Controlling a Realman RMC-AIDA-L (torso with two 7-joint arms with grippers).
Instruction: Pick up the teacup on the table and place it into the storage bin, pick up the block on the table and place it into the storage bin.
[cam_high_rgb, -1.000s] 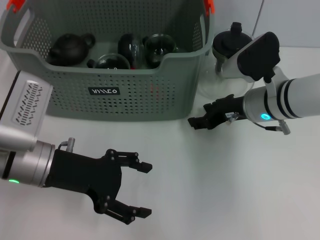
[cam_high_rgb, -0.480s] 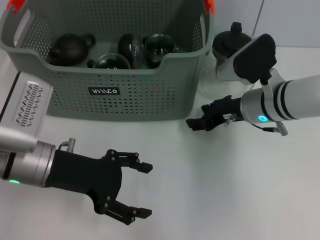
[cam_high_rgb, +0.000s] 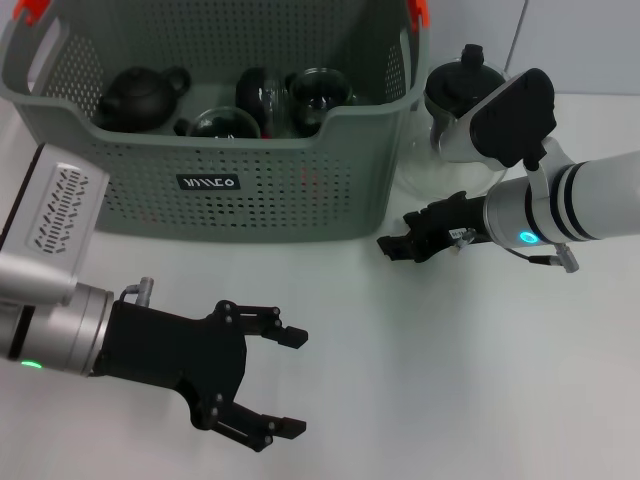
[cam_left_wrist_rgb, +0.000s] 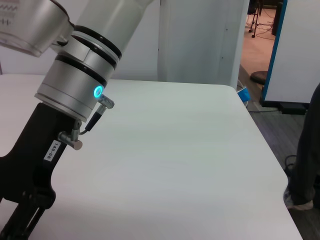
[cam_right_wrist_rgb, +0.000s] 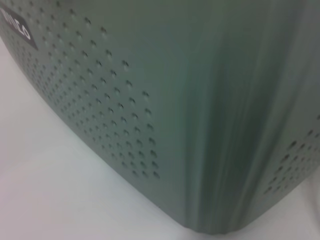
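From the head camera we count one storage bin (cam_high_rgb: 215, 120), one glass teapot (cam_high_rgb: 455, 95) and two grippers. The bin is big, grey-green and full of little holes, with orange clips at its top corners and a small black label on its front. It sits at the far side of the white table (cam_high_rgb: 450, 380). Inside it we see a dark teapot (cam_high_rgb: 140, 95) and some glass cups (cam_high_rgb: 318, 95).

The left gripper (cam_high_rgb: 285, 385) is low and near us, well in front of the bin, with its fingers spread wide and nothing between them. The right gripper (cam_high_rgb: 392, 244) is just beside the bin's front right corner. Its fingers are apart.

The left wrist camera shows the right arm (cam_left_wrist_rgb: 80, 85) over bare table.

The right wrist camera shows the bin's holed wall (cam_right_wrist_rgb: 165, 100), very near, and some of the white table.
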